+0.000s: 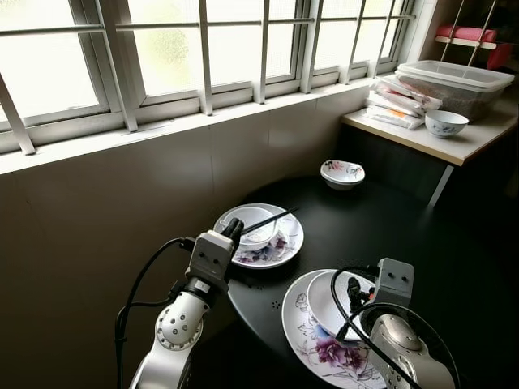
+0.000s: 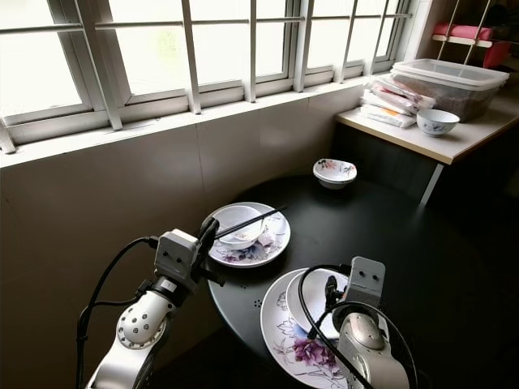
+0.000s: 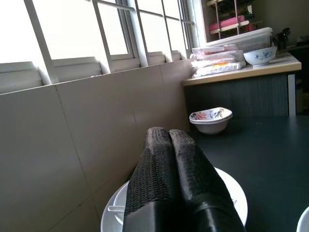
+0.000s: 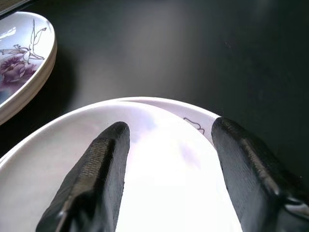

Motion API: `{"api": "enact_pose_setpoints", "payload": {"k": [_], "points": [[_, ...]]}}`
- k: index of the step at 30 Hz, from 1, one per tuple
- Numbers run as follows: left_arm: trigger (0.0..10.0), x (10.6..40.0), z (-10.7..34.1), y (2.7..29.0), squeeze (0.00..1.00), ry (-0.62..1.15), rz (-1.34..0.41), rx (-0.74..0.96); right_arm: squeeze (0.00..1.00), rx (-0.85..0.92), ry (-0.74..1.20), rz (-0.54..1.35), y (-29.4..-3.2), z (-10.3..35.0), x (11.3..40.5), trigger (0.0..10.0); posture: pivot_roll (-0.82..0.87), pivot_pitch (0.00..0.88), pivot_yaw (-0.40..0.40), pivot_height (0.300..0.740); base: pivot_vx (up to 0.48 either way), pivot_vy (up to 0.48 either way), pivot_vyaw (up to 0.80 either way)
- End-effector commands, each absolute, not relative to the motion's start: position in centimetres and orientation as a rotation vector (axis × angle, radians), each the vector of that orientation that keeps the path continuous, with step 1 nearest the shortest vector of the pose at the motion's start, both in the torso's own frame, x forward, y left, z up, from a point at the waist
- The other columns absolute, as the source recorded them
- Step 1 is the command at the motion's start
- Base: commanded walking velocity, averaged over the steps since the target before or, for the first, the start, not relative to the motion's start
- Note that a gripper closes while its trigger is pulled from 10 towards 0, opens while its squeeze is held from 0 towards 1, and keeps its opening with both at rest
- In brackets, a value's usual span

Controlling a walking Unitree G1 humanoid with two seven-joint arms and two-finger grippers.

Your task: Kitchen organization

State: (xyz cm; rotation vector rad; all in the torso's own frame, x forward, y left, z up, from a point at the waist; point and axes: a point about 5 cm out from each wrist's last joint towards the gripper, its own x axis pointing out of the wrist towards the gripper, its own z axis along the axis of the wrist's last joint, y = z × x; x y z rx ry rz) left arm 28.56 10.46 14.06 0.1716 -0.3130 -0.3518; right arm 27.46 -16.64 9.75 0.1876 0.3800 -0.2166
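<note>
While the right gripper (image 4: 166, 169) is poised low over the white bowl (image 1: 331, 301) on the near floral plate (image 1: 312, 350), its 2 fingers (image 4: 91, 179) are held apart, straddling the bowl without being closed on anything. The left gripper (image 3: 170, 145) is held beside the far plate (image 1: 284, 245), with its fingers pressed together and nothing between them.

Several risks can be judged from this. The bowl is smooth and glazed, so it could be squeezed out sideways if the fingers were closed on its curved wall rather than over its rim. The plate beneath could be dragged or tipped if the bowl were lifted at an angle, since it lies near the edge of the dark round worktop (image 1: 405, 235). The chopsticks (image 1: 270, 220) laid across the bowl on the far plate could be knocked off by the left gripper, which is just beside them. The small floral bowl (image 1: 342, 173) further back is well apart and unlikely to be disturbed.
</note>
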Motion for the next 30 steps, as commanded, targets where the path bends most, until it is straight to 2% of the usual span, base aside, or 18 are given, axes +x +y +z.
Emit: {"api": "enact_pose_setpoints", "payload": {"k": [1, 15, 19, 24, 25, 26, 28, 29, 30], "points": [[10.0, 28.6, 14.0, 10.5, 0.0, -0.309, -0.346, 0.186, 0.0, 0.209, 0.42, -0.208, -16.3, 9.8, 27.0, 10.0, 0.01, 0.0, -0.029, 0.74, 0.0, 0.0, 0.0], [10.0, 28.7, 13.8, 10.5, 0.0, -0.304, -0.349, 0.188, 0.0, 0.31, 0.495, -0.274, -16.7, 10.1, 26.5, 10.0, 0.01, 0.0, -0.025, 0.74, 0.0, 0.0, 0.0], [10.0, 28.7, 13.8, 10.5, 0.0, -0.303, -0.348, 0.192, 0.0, 0.363, 0.483, -0.266, -16.5, 11.0, 26.8, 10.0, 0.01, 0.0, -0.024, 0.74, 0.0, 0.0, 0.0], [10.0, 28.7, 13.7, 10.3, 0.0, -0.297, -0.354, 0.194, 0.0, 0.495, 0.558, -0.256, -15.7, 9.9, 26.6, 10.0, 0.01, 0.0, -0.024, 0.74, 0.0, 0.0, 0.0], [10.0, 28.7, 13.7, 10.3, 0.0, -0.296, -0.354, 0.195, 0.0, 0.511, 0.565, -0.25, -15.6, 9.8, 26.6, 9.4, 0.01, 0.0, -0.024, 0.74, 0.0, 0.0, 0.0], [10.0, 28.7, 13.7, 10.3, 0.0, -0.295, -0.354, 0.196, 0.0, 0.525, 0.571, -0.245, -15.5, 9.7, 26.6, 8.0, 0.01, 0.0, -0.024, 0.74, 0.0, 0.0, 0.0], [10.0, 28.7, 13.6, 10.3, 0.0, -0.293, -0.353, 0.197, 0.0, 0.536, 0.579, -0.241, -15.4, 9.6, 26.6, 8.1, 0.01, 0.0, -0.025, 0.74, 0.0, 0.0, 0.0], [10.0, 28.7, 13.6, 10.4, 0.0, -0.292, -0.353, 0.198, 0.0, 0.54, 0.583, -0.24, -15.3, 9.6, 26.7, 8.7, 0.01, 0.0, -0.024, 0.74, 0.0, 0.0, 0.0], [10.0, 28.8, 13.6, 10.4, 0.0, -0.292, -0.353, 0.199, 0.0, 0.542, 0.585, -0.24, -15.3, 9.6, 26.7, 8.7, 0.01, 0.0, -0.025, 0.74, 0.0, 0.0, 0.0]]}}
